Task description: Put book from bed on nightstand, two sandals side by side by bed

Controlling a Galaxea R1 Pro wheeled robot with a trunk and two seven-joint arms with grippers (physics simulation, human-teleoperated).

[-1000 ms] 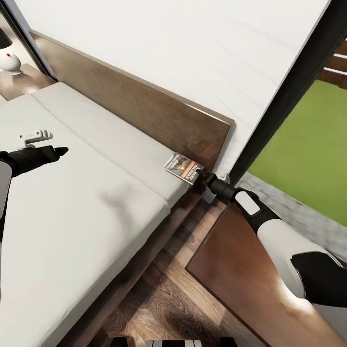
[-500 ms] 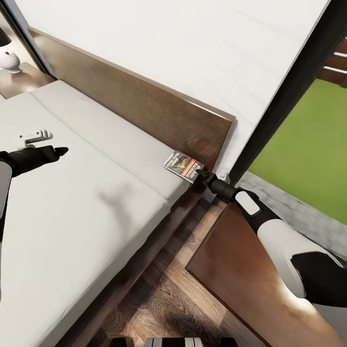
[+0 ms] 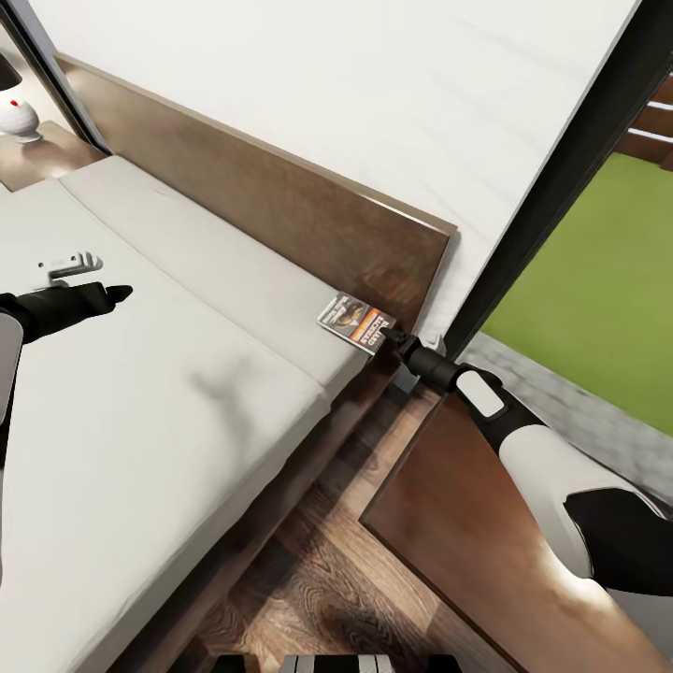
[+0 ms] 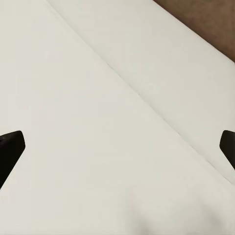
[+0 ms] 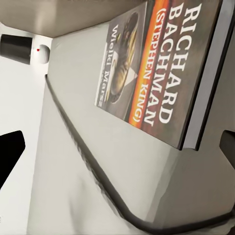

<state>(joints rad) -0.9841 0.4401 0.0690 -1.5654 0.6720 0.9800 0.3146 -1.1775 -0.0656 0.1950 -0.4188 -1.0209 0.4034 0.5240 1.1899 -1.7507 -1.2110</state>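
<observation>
Right gripper [image 3: 391,338] sits at the near corner of the book [image 3: 353,324]. The book lies flat on the bed [image 3: 168,393] at its headboard end, close to the mattress edge. In the right wrist view the book [image 5: 161,73] sits ahead of the fingertips and still beyond them; both dark tips stand wide apart at the picture's sides, so the jaws are spread and hold nothing.

My read: the grasp is not yet made. To do it well I would ease forward until the page edge lies between the tips, keep one finger skimming the mattress so it slips under the thin cover, then close slowly. Risk: pushing the book toward the headboard [image 3: 308,224] instead of catching it.

Left gripper [image 3: 120,294] hovers over bare mattress, fingers [image 4: 11,147] apart, empty. The nightstand [image 3: 467,542] lies just behind the right fingers.
</observation>
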